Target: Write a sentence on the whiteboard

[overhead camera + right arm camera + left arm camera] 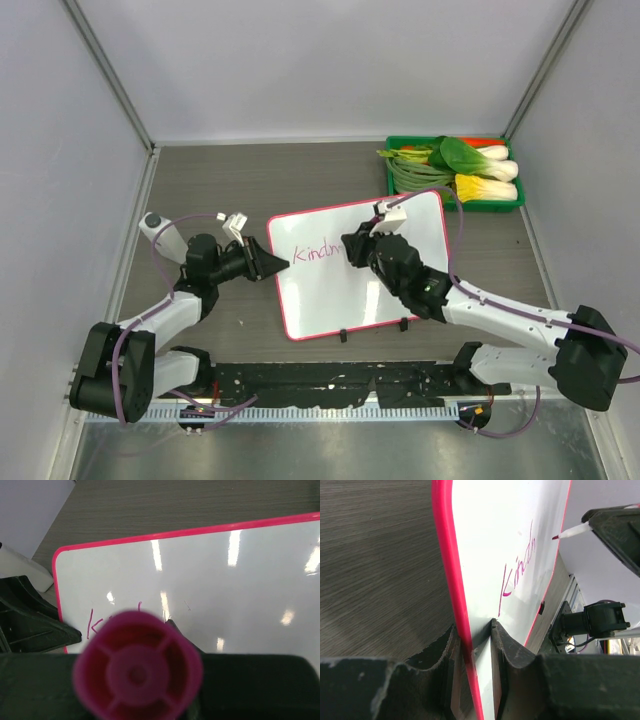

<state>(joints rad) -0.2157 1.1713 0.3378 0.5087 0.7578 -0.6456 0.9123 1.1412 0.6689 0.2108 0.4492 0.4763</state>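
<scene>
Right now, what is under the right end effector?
The whiteboard, with the pink sentence reading "Kindn" so far. From above, the right end effector, shut on the marker, covers the board just past the last letter.

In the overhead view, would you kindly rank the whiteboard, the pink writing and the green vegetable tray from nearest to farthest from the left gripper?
1. Whiteboard: its left edge is clamped in the left gripper, touching.
2. Pink writing: on the board, just right of the gripper.
3. Green tray: back right corner, well away.
</scene>
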